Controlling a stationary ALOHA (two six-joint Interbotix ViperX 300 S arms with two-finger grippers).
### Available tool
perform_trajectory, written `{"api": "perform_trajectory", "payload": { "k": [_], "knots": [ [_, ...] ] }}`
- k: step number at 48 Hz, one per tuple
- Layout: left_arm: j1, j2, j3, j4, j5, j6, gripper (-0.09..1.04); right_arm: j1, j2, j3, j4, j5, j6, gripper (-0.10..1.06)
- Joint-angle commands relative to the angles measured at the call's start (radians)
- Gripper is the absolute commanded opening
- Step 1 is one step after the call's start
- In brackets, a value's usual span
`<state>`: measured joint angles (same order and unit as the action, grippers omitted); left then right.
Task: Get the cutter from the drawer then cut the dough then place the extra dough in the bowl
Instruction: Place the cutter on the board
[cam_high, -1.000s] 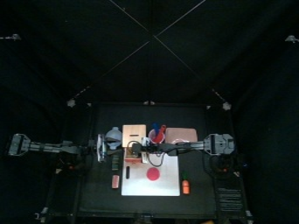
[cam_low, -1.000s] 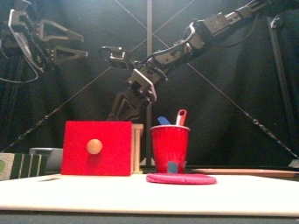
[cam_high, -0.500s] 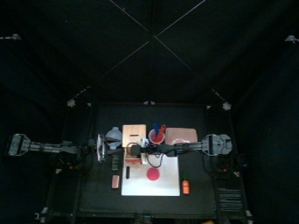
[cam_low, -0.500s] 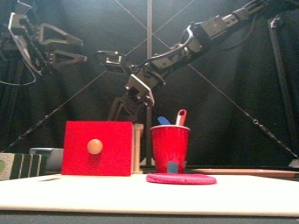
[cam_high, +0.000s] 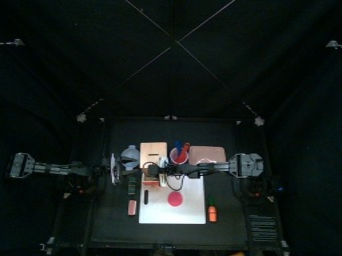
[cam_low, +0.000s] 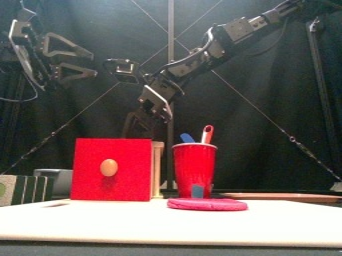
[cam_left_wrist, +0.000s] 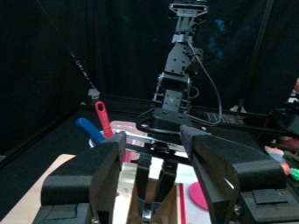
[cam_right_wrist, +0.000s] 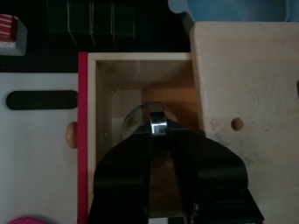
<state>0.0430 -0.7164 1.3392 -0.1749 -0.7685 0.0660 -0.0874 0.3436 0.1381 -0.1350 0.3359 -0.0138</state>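
Note:
The pale wooden box (cam_low: 158, 168) stands at the back left with its red drawer front (cam_right_wrist: 84, 131) pulled out toward the table's front. The drawer is open below my right gripper (cam_right_wrist: 158, 140), which is shut on the round metal cutter (cam_right_wrist: 156, 121). In the front view that gripper (cam_low: 152, 100) reaches down behind the drawer front. The pink dough disc (cam_low: 207, 204) lies on the white cutting board (cam_high: 194, 190). My left gripper (cam_left_wrist: 160, 188) is open and empty, held high at the left and facing the right arm. The blue-grey bowl (cam_right_wrist: 228, 9) sits left of the box.
A red cup (cam_low: 195, 168) with a blue and a red toy knife stands right of the box, just behind the dough. Dark sushi blocks (cam_right_wrist: 100, 17) lie near the bowl. A red-and-white block and an orange carrot (cam_high: 211, 213) rest on either side of the board.
My right gripper has drifted a little to the left, its fingers down in the open drawer. The left arm has shifted slightly left too.

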Motion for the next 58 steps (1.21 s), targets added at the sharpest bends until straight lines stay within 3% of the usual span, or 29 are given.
{"api": "perform_trajectory", "payload": {
  "k": [1,28,46,51,58],
  "knots": [
    [0.003,0.002,-0.015,0.000,-0.009,0.000,0.87,0.008,-0.071,-0.026,-0.002,0.002,0.002,0.54],
    [0.023,0.002,0.008,-0.058,-0.009,0.002,0.87,0.017,-0.232,-0.014,-0.048,0.020,0.002,0.54],
    [0.041,0.000,0.011,-0.077,-0.009,0.002,0.87,0.054,-0.508,0.235,-0.060,0.164,0.008,0.54],
    [0.048,0.000,0.009,-0.083,-0.009,0.002,0.87,0.057,-0.561,0.322,-0.057,0.186,0.034,0.54],
    [0.058,0.002,0.003,-0.103,-0.009,0.002,0.87,0.067,-0.621,0.462,-0.052,0.196,0.129,0.54]
  ]
}}
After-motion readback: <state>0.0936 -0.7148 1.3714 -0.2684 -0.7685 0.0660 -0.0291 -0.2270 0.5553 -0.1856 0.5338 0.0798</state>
